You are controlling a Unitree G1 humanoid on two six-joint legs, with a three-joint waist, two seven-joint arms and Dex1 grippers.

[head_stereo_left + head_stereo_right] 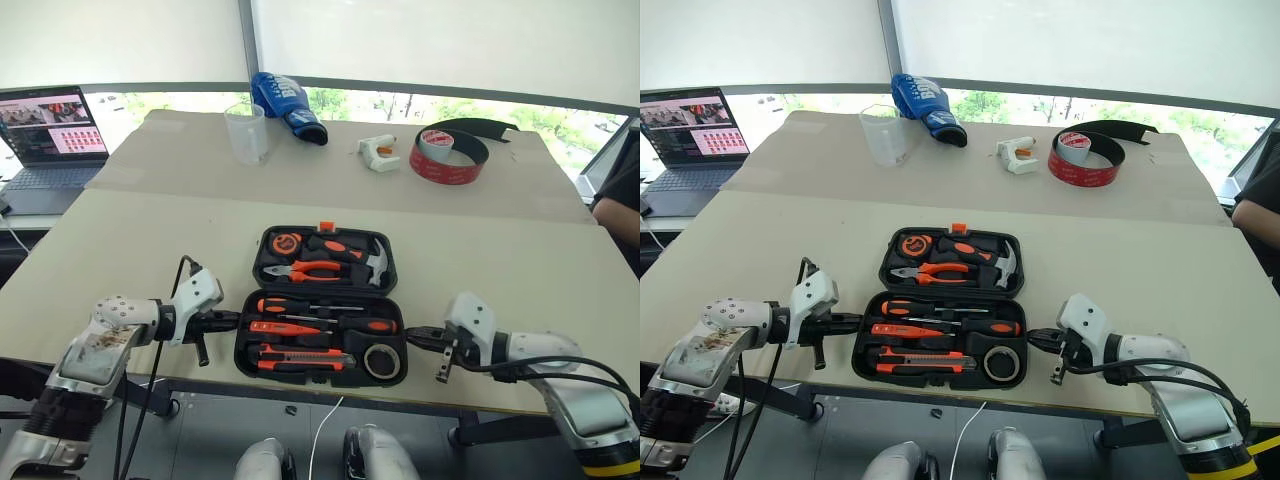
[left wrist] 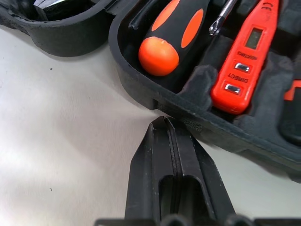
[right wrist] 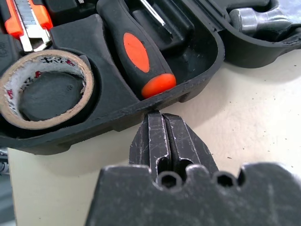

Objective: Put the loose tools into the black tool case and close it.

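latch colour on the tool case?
Orange, on the flat black plastic tool case; its small latch shows best in left eye view.

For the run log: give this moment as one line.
case: black tool case open | tools: seated in slots | left gripper: shut, at case's left edge | right gripper: shut, at case's right edge | lid: not closed

A broad beige matte worktop (image 1: 120,250) fills the middle of the room, with a second slab of the same pale surface (image 1: 330,180) laid across its far half and a grey floor (image 1: 200,430) visible under its near edge. Behind it, two white roller blinds (image 1: 440,45) hang low over a wide window, leaving a strip of bright daylight and green foliage (image 1: 400,103) along the sill. At the far left an open grey laptop with a lit screen (image 1: 50,130) sits on a lower dark desk, and soft, even light falls over everything.
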